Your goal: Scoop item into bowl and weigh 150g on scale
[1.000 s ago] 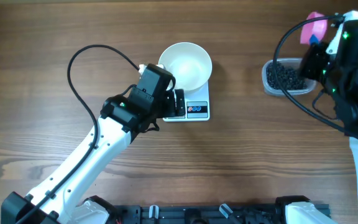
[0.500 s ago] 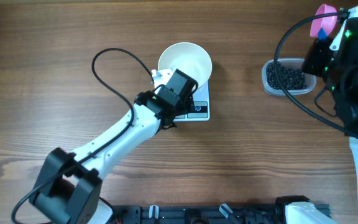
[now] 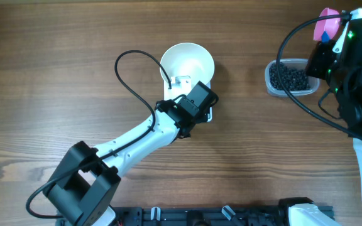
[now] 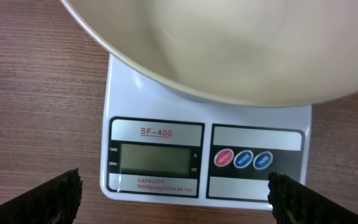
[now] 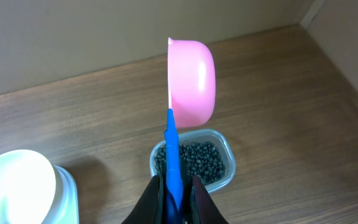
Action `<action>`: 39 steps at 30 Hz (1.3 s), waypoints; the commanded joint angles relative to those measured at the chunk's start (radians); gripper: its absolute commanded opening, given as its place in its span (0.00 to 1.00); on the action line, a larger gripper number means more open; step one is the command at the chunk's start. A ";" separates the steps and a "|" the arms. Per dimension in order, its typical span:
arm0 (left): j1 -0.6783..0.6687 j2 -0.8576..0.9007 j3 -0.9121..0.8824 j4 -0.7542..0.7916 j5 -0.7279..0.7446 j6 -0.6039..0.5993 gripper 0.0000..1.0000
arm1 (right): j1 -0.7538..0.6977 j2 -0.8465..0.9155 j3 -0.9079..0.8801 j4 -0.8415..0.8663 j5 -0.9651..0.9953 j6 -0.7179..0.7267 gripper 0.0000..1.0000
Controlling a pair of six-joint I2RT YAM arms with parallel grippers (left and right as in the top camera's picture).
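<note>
The white bowl (image 3: 187,66) is seen standing on the scale (image 4: 207,155), which lies on the wooden tabletop (image 3: 74,63) near the middle of the overhead view; the bowl's inside shows plain white. The left claw (image 4: 176,204) is held just in front of the scale's front edge, with its two dark fingertips (image 4: 48,199) spread as wide as they go, one at either lower corner of the left wrist view, and nothing is gripped between them. Between those fingertips the scale's panel is framed: a grey-green display (image 4: 156,158) on which no reading can be made out, and beside it three round buttons (image 4: 243,159), one red and two blue. The item (image 3: 288,76), a dark heap of small round black grains, is contained in a clear tub (image 5: 229,165) set well apart from the scale, toward the right side of the tabletop. The right claw (image 5: 176,202) is closed tight on the blue handle (image 5: 174,149) of a pink scoop (image 5: 192,81), which is held upright above the tub and clear of the grains, its cup turned sideways so that its open side is only partly seen. Whether anything lies inside the cup cannot be told.
</note>
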 commanded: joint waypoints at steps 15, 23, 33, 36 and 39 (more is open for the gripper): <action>0.019 0.065 -0.045 0.012 -0.027 0.020 1.00 | 0.000 0.009 0.016 -0.034 0.020 -0.019 0.04; 0.019 0.066 -0.071 0.103 -0.035 0.020 1.00 | 0.000 0.009 0.016 -0.042 0.020 -0.016 0.04; 0.019 0.111 -0.071 0.109 -0.039 0.019 1.00 | 0.000 0.009 0.016 -0.048 0.020 -0.017 0.04; 0.019 0.111 -0.071 0.126 -0.039 0.020 1.00 | 0.000 0.009 0.016 -0.048 0.021 -0.017 0.04; 0.019 0.112 -0.071 0.130 -0.054 0.020 1.00 | 0.000 0.009 0.016 -0.047 0.021 -0.018 0.04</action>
